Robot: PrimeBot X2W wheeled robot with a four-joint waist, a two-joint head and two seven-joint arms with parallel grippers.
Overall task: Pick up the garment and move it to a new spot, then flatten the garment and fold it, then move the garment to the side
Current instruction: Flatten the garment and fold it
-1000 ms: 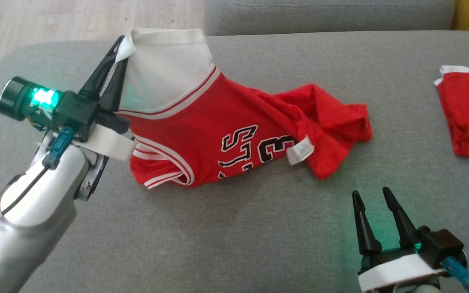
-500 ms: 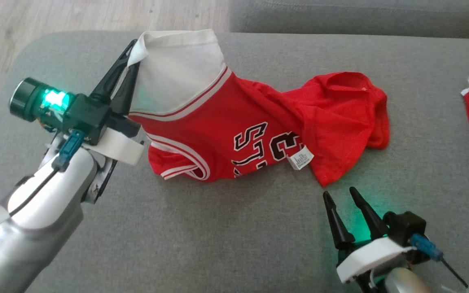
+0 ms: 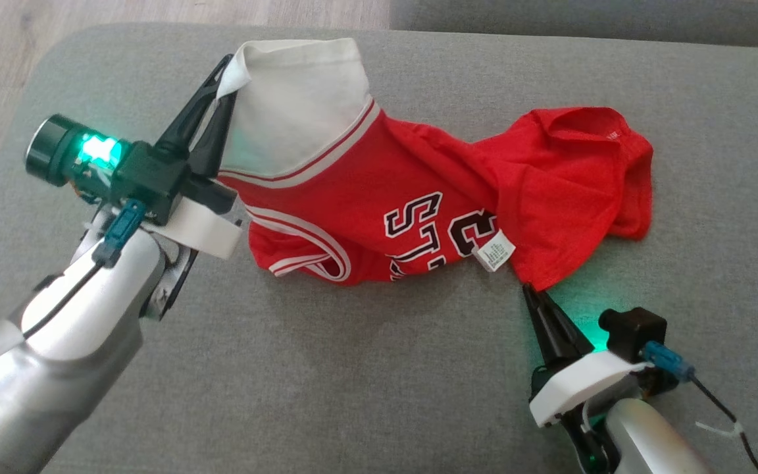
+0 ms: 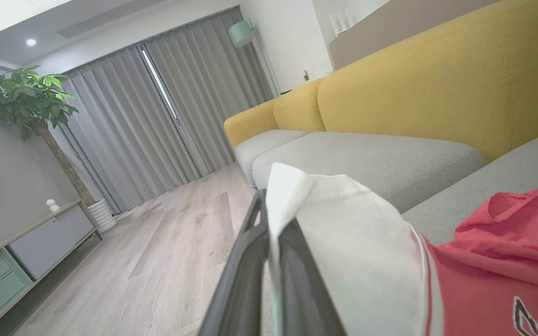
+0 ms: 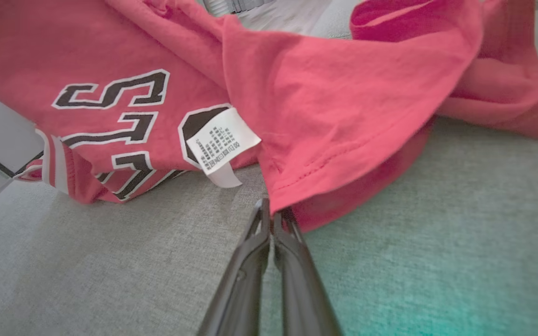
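Shows a red garment [image 3: 379, 191] with black lettering and a white panel, lying rumpled across the middle of a grey sofa cushion [image 3: 353, 368]. At far left, left gripper [image 3: 227, 82], fingers clamped on the white panel's edge, holding that end up off the cushion. At near right, right gripper [image 3: 529, 289], fingers pressed together, tips touching the near red corner, just beside a white care label [image 3: 496, 250]. No telling if pinching cloth.
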